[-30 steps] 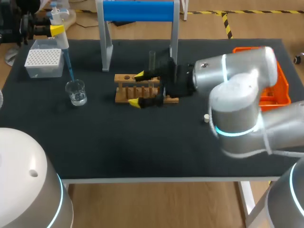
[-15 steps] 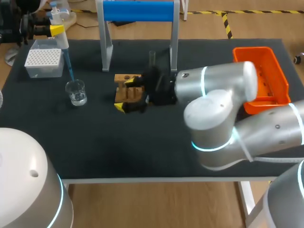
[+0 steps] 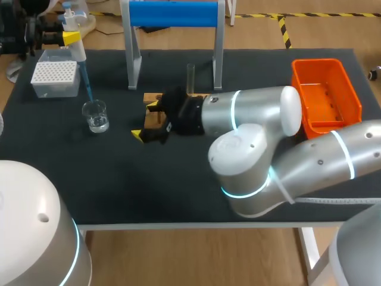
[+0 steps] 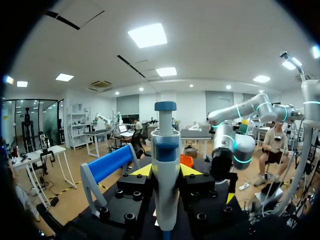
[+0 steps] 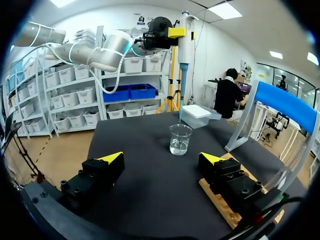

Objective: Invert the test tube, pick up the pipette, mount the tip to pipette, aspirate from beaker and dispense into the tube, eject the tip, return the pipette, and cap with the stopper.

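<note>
1. At the ten o'clock corner of the counter (image 3: 178,185) the left jaws are clenched on the pipette (image 3: 72,42). The left wrist view shows them gripping its body from two sides, so the pick-up looks done.
2. A blue tip (image 3: 86,83) is mounted on the pipette and slants down toward the beaker (image 3: 95,116) at about nine o'clock. The tip box (image 3: 55,78) sits at the beaker's eleven o'clock. I judge that drawing up liquid is the step in hand.
3. Near the middle, the tube (image 3: 190,76) stands upright at the twelve o'clock side of the wooden rack (image 3: 156,113). The inverting appears finished.
4. The right jaws are released, spread wide and holding nothing. They sit low at the rack's nine o'clock end, one finger by the rack and the other over bare counter at its seven o'clock.
5. Still to do: dispensing into the tube, ejecting the tip, returning the pipette and capping. The tip probably goes into the orange bin (image 3: 326,95) at two o'clock.
6. I cannot tell whether the tip's end reaches the water or stops just above the beaker's rim.
7. The right arm covers most of the rack and the counter at its four o'clock.
8. The stopper shows in no view.
9. The tube's mouth is too small to make out.
</note>
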